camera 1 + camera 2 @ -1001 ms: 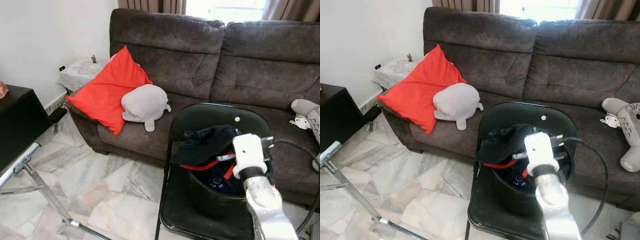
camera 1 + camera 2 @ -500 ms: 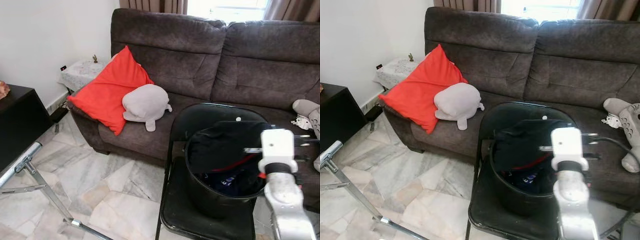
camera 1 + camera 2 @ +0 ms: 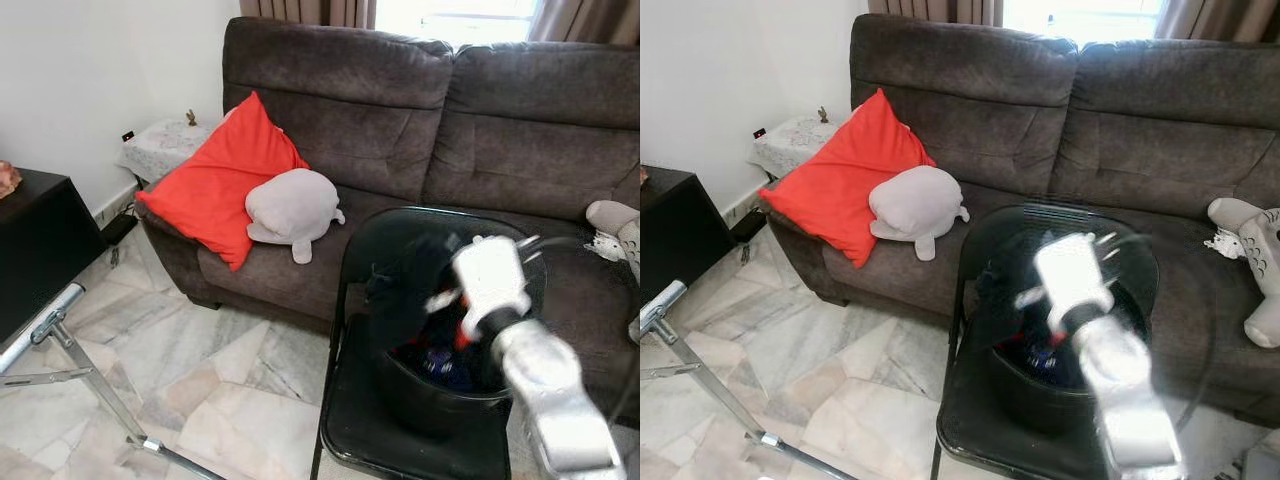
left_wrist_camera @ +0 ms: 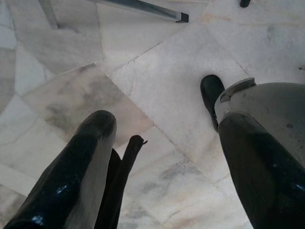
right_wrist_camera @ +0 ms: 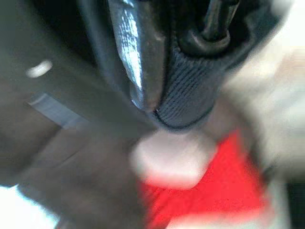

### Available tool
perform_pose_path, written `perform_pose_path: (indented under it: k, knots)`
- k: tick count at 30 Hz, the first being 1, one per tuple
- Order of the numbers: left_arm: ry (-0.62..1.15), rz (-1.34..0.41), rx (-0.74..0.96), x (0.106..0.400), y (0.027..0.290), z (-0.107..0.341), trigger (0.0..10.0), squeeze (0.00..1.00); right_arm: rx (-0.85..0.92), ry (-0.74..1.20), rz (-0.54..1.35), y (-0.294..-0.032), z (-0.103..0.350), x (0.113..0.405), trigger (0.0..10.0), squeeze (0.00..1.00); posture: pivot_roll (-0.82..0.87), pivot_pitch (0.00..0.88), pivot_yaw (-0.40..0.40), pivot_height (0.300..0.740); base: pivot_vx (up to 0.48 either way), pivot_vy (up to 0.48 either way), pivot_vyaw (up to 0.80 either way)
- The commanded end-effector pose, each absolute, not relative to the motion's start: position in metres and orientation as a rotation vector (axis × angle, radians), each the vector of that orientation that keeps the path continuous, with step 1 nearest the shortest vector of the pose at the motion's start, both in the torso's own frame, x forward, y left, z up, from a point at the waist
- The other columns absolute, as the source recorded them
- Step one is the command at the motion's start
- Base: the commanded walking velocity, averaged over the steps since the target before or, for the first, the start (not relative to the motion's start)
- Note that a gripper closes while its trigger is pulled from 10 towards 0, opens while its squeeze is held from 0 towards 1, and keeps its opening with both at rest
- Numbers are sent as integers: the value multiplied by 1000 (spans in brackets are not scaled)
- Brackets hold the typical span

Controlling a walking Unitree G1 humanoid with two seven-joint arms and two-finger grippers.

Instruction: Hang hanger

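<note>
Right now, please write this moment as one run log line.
right gripper: over black bucket, shut on dark garment, motion-blurred | bucket: on black chair | left gripper: open, above floor

- The folding chair [image 3: 352, 410] stands on the floor [image 3: 210, 370] right in front of the sofa [image 3: 420, 130].
- A bucket [image 3: 420, 395] sits on the chair's seat, clothes [image 3: 440, 360] inside it.
- Left of the chair, a cushion [image 3: 215, 180] leans on the sofa, a plush toy [image 3: 292, 208] against it.
- Right of the chair, another plush [image 3: 1255, 250] lies on the sofa.
- Far left of the chair, a metal rack [image 3: 60, 350].
</note>
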State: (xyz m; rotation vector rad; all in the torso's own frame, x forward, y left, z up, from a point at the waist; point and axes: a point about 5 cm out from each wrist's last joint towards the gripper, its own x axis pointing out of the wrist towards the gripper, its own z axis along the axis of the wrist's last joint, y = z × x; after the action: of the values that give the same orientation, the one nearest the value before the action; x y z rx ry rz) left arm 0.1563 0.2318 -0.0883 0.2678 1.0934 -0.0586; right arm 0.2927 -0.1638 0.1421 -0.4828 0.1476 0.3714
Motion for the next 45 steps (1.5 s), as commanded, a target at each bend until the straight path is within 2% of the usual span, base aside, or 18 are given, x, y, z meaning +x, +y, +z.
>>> perform_pose_path:
  k: [1,9,10,11,12,15,17,18,22,31,37,41,42,45]
  knots:
    - [1114,-43,266,153,234,-89,10000,0,-532,179,424,-161,137,291,0,0,-13,0,38,740,0,0,0]
    - [1116,-44,267,152,234,-90,10000,0,-581,210,467,-159,129,288,0,0,-16,0,39,740,0,0,0]
    - [1117,-45,267,152,234,-90,10000,0,-592,215,466,-159,129,288,1294,0,-15,0,39,740,0,0,0]
    - [1117,-46,268,152,234,-90,10000,0,-601,218,456,-159,129,288,8667,0,-16,0,39,740,0,0,0]
    - [1117,-47,268,152,234,-90,10000,0,-606,220,448,-159,129,289,10000,0,-16,0,40,740,0,0,0]
    - [1116,-47,269,153,234,-89,10000,0,-642,232,390,-164,127,290,10000,0,-17,0,41,740,0,0,0]
    - [1116,-48,271,153,234,-89,10000,0,-606,235,350,-168,126,290,10000,0,-21,0,44,740,0,0,0]
    - [1117,-50,273,153,235,-89,10000,0,-599,213,342,-167,128,290,10000,1000,-23,0,46,740,0,0,0]
    - [1119,-52,276,153,235,-89,10000,0,-574,160,407,-156,133,286,10000,1000,-26,0,48,740,0,0,0]
    - [1118,-54,276,153,235,-89,10000,0,-596,172,548,-140,130,277,10000,1000,-28,0,48,740,0,0,0]
    - [1119,-58,277,153,234,-89,10000,0,-627,216,611,-140,123,266,10000,1000,-35,0,48,740,0,0,0]
    - [1120,-60,277,153,234,-89,10000,0,-681,222,533,-149,124,267,10000,1000,-41,0,47,740,0,0,0]
    - [1121,-61,277,153,234,-89,10000,0,-704,235,515,-152,121,267,10000,0,-41,0,47,740,0,0,0]
    - [1122,-62,275,153,234,-90,10000,0,-754,261,464,-160,115,268,10000,0,-41,0,47,740,0,0,0]
